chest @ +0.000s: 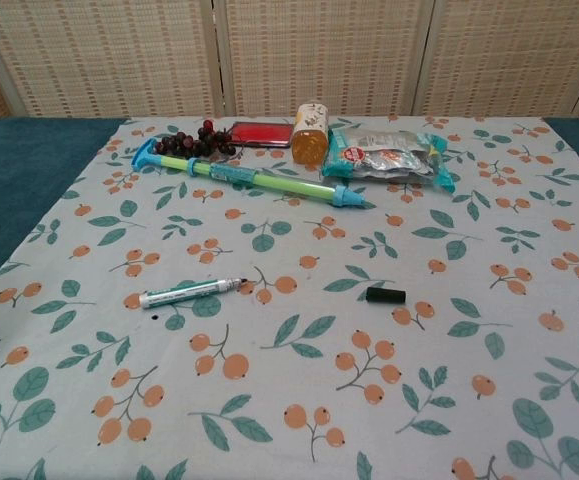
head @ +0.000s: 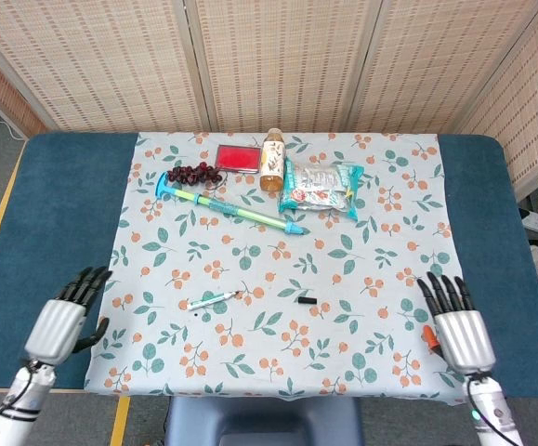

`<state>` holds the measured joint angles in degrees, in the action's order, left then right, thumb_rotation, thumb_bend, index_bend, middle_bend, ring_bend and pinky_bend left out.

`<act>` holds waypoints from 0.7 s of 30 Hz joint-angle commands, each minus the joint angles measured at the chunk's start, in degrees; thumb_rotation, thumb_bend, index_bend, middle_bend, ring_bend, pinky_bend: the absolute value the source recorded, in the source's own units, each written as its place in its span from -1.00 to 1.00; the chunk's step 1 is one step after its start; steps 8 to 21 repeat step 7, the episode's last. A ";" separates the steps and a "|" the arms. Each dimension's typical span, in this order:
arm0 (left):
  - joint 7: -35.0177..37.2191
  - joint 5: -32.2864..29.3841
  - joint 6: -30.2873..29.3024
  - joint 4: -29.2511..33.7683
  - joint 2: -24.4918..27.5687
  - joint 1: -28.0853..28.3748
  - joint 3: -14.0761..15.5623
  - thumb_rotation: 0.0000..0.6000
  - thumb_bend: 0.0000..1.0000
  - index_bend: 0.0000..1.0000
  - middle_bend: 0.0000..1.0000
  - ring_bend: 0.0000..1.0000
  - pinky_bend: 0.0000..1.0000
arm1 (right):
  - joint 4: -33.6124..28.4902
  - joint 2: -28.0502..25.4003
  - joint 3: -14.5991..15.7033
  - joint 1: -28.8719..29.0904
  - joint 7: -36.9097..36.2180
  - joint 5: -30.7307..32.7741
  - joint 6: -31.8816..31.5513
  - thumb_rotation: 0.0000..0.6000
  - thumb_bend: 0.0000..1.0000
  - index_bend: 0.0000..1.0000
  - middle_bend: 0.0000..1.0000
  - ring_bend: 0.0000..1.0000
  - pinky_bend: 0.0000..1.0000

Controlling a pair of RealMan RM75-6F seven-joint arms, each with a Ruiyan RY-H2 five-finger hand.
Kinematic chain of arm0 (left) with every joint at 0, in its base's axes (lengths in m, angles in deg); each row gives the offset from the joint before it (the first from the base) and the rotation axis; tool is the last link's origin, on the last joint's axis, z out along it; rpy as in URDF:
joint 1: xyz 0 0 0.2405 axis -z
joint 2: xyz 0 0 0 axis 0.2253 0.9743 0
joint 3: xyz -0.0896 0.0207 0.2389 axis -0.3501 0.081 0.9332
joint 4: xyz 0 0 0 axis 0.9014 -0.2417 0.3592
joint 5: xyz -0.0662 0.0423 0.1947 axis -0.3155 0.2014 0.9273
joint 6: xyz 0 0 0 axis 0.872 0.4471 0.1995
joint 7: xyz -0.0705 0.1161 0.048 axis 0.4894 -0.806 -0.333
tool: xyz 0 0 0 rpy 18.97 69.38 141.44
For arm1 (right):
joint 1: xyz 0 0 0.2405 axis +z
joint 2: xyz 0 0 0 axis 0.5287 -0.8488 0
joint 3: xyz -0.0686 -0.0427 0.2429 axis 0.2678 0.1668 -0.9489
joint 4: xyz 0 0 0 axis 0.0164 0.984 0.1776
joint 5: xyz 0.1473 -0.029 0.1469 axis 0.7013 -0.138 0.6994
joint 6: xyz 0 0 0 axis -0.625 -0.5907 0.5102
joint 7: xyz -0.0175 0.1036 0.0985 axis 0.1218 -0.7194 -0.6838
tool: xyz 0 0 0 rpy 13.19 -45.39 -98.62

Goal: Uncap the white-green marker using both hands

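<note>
1. White-green marker (chest: 190, 293): lying on the patterned cloth (head: 361, 279) near the front, tip exposed and pointing right; nothing is touching it.
2. Black cap (chest: 385, 295): lying well apart to the marker's right. Uncapping is judged done; nothing appears left but resting the arms.
3. Left hand (head: 61, 321): hovering over the cloth's left edge beside the blue table (head: 36, 242), fingers spread, holding nothing.
4. Right hand (head: 459, 330): sitting near the cloth's front right corner, fingers extended and apart, holding nothing.
5. Open room: wide bare cloth is lying between both hands; the water-gun toy (head: 227, 206), grapes (head: 192, 173), bottle (head: 272, 159) and snack packet (head: 321, 186) are crowding only the far edge.
</note>
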<state>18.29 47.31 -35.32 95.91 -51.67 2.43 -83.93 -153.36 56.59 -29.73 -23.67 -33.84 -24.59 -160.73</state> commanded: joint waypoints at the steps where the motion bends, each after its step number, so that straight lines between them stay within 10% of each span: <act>1: 5.60 0.02 -4.62 -5.17 1.63 -5.48 1.44 1.00 -0.17 -1.00 -0.96 -0.97 -0.56 | -0.86 -3.96 1.56 -4.68 -4.37 -1.03 -4.41 1.00 -0.45 -1.00 -1.00 -1.00 -1.00; 21: 2.02 -1.04 -1.76 -3.53 3.95 -5.62 1.01 1.00 -0.16 -1.00 -0.97 -0.97 -0.57 | -1.22 -4.72 -0.12 -5.04 -4.72 -0.76 -3.88 1.00 -0.45 -1.00 -1.00 -1.00 -1.00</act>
